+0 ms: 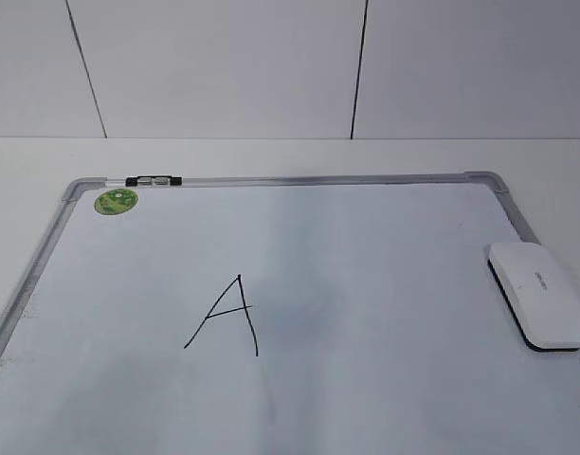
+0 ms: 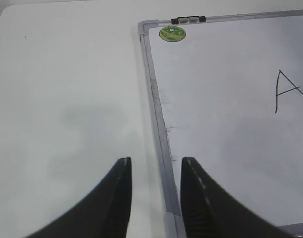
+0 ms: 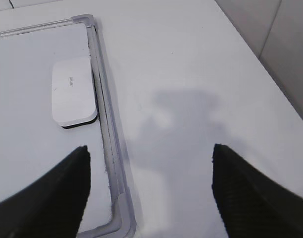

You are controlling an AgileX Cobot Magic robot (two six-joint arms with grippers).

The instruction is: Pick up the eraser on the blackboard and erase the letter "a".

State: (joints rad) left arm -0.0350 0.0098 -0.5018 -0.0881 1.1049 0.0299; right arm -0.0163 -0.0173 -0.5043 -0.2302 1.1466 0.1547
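Observation:
The blackboard (image 1: 385, 256) is a white board in a grey frame, lying flat on the table. The white eraser (image 1: 539, 294) lies on its right edge, felt side down, and shows in the right wrist view (image 3: 73, 91) too. No lowercase letter "a" shows; only a tall capital "A" (image 1: 228, 318) is written left of the middle, with a faint grey smear to its right. My left gripper (image 2: 156, 159) is open and empty above the board's left frame. My right gripper (image 3: 150, 147) is wide open and empty above the board's near right corner, short of the eraser. Neither gripper shows in the exterior view.
A round green sticker (image 1: 116, 200) sits in the board's far left corner, next to a black-and-clear clip (image 1: 153, 180) on the far frame. White table (image 3: 201, 74) surrounds the board. A tiled wall (image 1: 224, 66) stands behind.

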